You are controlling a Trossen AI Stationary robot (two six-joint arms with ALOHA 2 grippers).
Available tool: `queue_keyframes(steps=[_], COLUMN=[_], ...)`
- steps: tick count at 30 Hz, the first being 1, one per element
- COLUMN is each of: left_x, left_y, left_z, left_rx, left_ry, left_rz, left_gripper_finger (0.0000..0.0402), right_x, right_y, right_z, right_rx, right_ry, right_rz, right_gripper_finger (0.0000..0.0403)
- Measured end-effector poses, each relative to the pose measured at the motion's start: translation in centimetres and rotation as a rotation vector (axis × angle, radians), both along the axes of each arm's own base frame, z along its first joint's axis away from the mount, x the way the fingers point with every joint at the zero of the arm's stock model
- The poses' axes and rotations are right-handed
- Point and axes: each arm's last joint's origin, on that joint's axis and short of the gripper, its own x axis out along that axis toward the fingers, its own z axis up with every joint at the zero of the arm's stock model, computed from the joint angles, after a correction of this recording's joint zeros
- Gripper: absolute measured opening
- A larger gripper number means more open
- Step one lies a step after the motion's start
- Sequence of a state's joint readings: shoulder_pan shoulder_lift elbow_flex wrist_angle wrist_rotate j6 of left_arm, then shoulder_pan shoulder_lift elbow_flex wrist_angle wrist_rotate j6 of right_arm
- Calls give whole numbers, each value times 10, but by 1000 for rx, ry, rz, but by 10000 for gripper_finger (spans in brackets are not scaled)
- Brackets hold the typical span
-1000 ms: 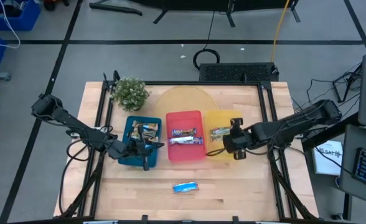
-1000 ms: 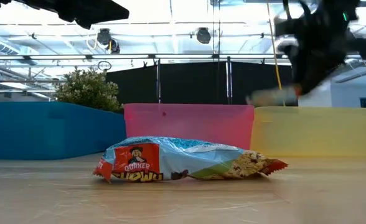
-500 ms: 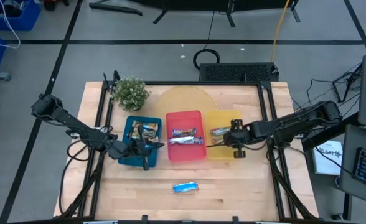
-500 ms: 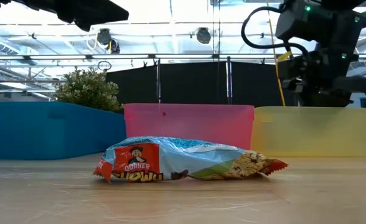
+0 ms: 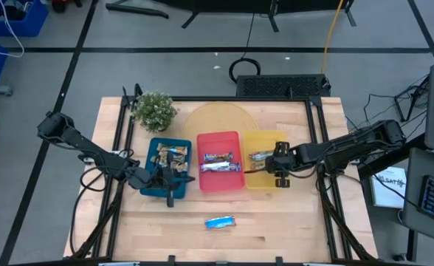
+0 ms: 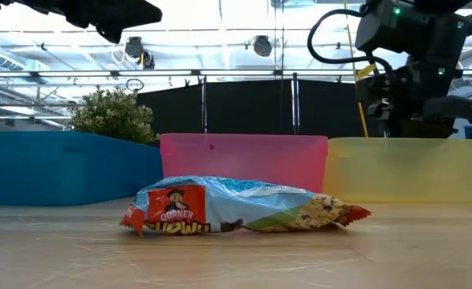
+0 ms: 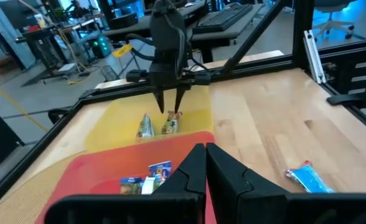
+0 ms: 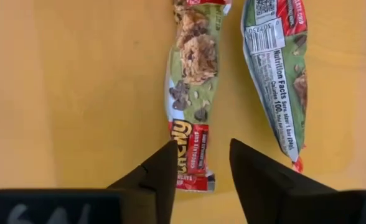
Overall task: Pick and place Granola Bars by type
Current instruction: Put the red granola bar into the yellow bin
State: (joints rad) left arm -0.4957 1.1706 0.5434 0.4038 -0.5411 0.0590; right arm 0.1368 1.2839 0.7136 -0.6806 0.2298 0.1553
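One blue-wrapped granola bar [image 5: 219,222] lies flat on the bare table near its near edge, large in the low view [image 6: 236,205]. Other bars lie in the blue tray [image 5: 169,155], the red tray [image 5: 218,161] and the yellow tray [image 5: 260,157]. My right gripper [image 5: 279,168] hangs open over the yellow tray, pointing down; in its wrist view [image 8: 201,149] its fingers stand on either side of the red end of a green-and-red bar [image 8: 192,87] lying flat beside a second bar [image 8: 275,68]. My left gripper [image 7: 205,168] is shut and hovers over the blue tray's near right corner [image 5: 177,178].
The blue tray [image 5: 150,189], red tray [image 5: 218,137] and yellow tray [image 5: 265,135] stand side by side mid-table. A potted plant [image 5: 155,109] sits at the far left, and a round yellow board [image 5: 215,118] lies behind the trays. Bare wood stretches along the near edge around the blue bar.
A second ago my right gripper held a bar above the yellow tray's wall. It has since come down into the tray and let go, and the bar now lies flat on the tray floor between the open fingers.
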Motion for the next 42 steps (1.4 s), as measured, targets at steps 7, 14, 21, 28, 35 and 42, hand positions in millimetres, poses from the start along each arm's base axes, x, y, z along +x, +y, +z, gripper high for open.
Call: queue_keyframes(steps=[7, 14, 21, 28, 35, 42], left_x=[0, 0, 0, 0, 0, -2], left_y=[0, 0, 0, 0, -1, -5], left_z=[0, 1, 1, 1, 1, 1], left_rx=[11, 7, -30, -70, -109, -109], left_ry=[0, -10, -12, -14, -15, -14], left_rz=[-2, -2, 5, 12, 15, -6], left_gripper_finger=[19, 19, 19, 19, 19, 19], right_x=[-2, -4, 18, 42, 56, 75], right_y=[0, -4, 1, 34, 74, 118], right_z=[2, 15, 51, 88, 99, 50], right_rx=[14, -125, -69, 3, 76, 110], right_ry=[5, -15, -217, -470, -698, -598], right_rz=[-1, -39, -40, 122, 255, 326], right_gripper_finger=[173, 175, 176, 172, 171, 171])
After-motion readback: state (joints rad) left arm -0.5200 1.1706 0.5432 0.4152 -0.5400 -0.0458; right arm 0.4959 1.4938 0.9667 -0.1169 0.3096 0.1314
